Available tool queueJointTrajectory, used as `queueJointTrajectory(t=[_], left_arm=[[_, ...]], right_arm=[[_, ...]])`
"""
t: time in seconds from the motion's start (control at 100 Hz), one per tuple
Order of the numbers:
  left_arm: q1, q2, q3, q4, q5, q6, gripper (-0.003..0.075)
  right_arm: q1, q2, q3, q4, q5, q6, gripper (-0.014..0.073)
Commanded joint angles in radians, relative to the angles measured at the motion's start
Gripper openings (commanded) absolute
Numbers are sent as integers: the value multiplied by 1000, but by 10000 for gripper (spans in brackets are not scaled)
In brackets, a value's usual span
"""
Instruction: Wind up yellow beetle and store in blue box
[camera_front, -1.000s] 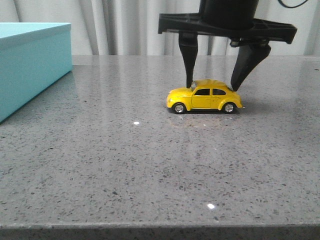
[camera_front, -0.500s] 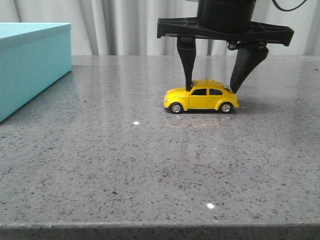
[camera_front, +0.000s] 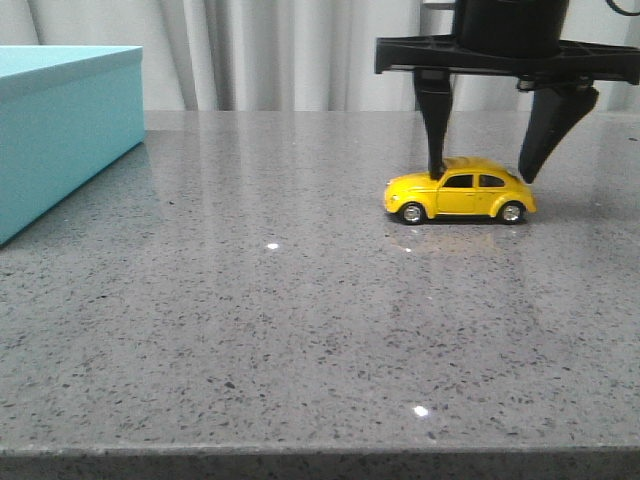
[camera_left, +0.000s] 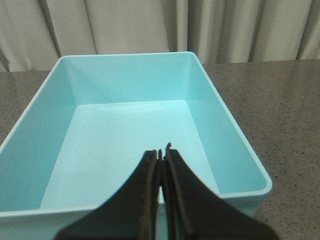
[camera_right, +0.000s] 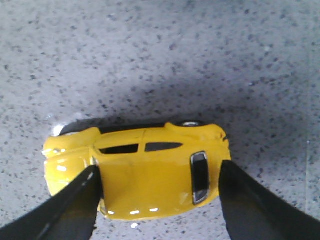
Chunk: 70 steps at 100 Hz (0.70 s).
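The yellow beetle (camera_front: 460, 195) stands on its wheels on the grey table, right of centre, nose to the left. My right gripper (camera_front: 482, 172) comes down from above and is shut on it, one finger at the windscreen and one at the rear. In the right wrist view the beetle (camera_right: 150, 185) fills the gap between the fingers of the gripper (camera_right: 159, 172). The blue box (camera_front: 60, 130) stands at the far left. In the left wrist view my left gripper (camera_left: 161, 152) is shut and empty, over the open, empty blue box (camera_left: 220, 125).
The speckled grey table (camera_front: 300, 320) stretches between the box and the car. Pale curtains (camera_front: 280, 50) hang behind the table's far edge. The table's front edge runs along the bottom of the front view.
My right gripper and the beetle between its fingers have slid to the right along the table, after a slight shift to the left. The box has not moved.
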Motion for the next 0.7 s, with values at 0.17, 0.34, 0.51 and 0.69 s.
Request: queueJointTrajectory(t=[0.17, 0.34, 0.51, 0.69], left_arm=[[-9, 9, -35, -1, -67, -8, -20], [-9, 9, -35, -1, -67, -8, -20], [-9, 9, -35, -1, -67, -8, -20], [-9, 9, -35, -1, -67, -8, -20]], right_arm=[[-85, -58, 66, -54, -7, -45, 507], [-147, -83, 97, -58, -17, -84, 507], [-167, -108, 93, -58, -46, -115, 507], [-152, -238, 60, 10, -119, -134, 507]])
